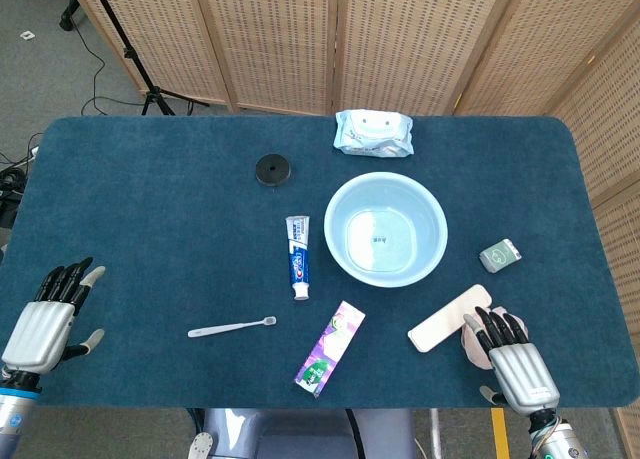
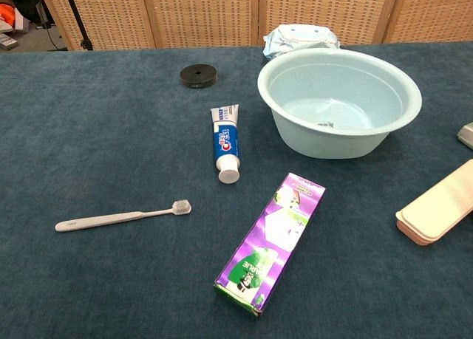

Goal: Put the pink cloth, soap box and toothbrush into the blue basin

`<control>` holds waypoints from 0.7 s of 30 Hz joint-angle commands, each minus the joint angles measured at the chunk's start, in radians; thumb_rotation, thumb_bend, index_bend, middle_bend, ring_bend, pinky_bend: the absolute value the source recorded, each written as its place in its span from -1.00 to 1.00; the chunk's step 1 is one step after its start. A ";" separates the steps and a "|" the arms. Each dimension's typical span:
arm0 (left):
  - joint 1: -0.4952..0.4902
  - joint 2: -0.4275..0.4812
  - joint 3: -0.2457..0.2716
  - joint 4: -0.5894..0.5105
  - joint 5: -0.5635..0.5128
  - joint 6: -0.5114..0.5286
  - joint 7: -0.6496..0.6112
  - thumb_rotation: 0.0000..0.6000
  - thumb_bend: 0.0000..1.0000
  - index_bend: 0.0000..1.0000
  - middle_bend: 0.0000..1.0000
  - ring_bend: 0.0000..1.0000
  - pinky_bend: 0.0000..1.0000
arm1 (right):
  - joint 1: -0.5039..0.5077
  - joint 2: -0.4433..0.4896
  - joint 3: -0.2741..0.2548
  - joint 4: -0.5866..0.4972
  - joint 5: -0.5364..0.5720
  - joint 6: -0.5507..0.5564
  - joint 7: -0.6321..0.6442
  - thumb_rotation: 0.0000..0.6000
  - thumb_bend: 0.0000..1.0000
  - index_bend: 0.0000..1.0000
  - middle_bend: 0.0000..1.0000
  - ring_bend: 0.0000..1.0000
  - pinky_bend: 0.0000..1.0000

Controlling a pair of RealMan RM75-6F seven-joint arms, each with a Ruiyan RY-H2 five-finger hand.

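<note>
Carpet-like dark blue cloth covers the bench (image 1: 150, 179), with woven folding screens behind it and a tripod leg on grey floor at the upper left of the head view. Just right of centre there, the blue basin (image 1: 386, 228) holds nothing but a small dark mark on its bottom. A toothpaste tube (image 1: 298, 256) lies left of it; its lettering is too small to read. The toothbrush (image 1: 232, 326) lies lower left of centre, and a cream soap box (image 1: 450, 317) lower right. The pink cloth (image 1: 470, 341) is mostly hidden under the right robot hand (image 1: 505, 351), which hovers open above it and does not grip it. The left robot hand (image 1: 52, 309) at lower left is spread and holds nothing. In the chest view, the purple carton (image 2: 270, 240) has small unreadable print, and the basin (image 2: 340, 101) sits at upper right.
</note>
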 commanded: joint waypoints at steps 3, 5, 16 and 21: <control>0.001 0.001 0.000 -0.006 -0.002 0.001 0.005 1.00 -0.51 -1.00 -1.00 -1.00 -1.00 | 0.000 0.003 -0.004 0.002 0.002 -0.005 0.005 1.00 -0.81 -1.00 -1.00 -1.00 -0.90; 0.003 0.001 0.001 -0.010 0.004 0.007 0.010 1.00 -0.51 -1.00 -1.00 -1.00 -1.00 | 0.000 0.006 -0.005 0.000 -0.001 -0.005 0.010 1.00 -0.81 -1.00 -1.00 -1.00 -0.90; -0.001 0.001 -0.005 0.007 -0.011 -0.003 -0.005 1.00 -0.51 -1.00 -1.00 -1.00 -1.00 | -0.001 0.000 -0.004 -0.007 -0.005 -0.002 -0.009 1.00 -0.81 -1.00 -1.00 -1.00 -0.90; 0.003 0.005 -0.006 -0.004 0.001 0.014 -0.002 1.00 -0.51 -1.00 -1.00 -1.00 -1.00 | 0.000 -0.001 -0.007 -0.006 -0.006 -0.006 -0.010 1.00 -0.82 -1.00 -1.00 -1.00 -0.90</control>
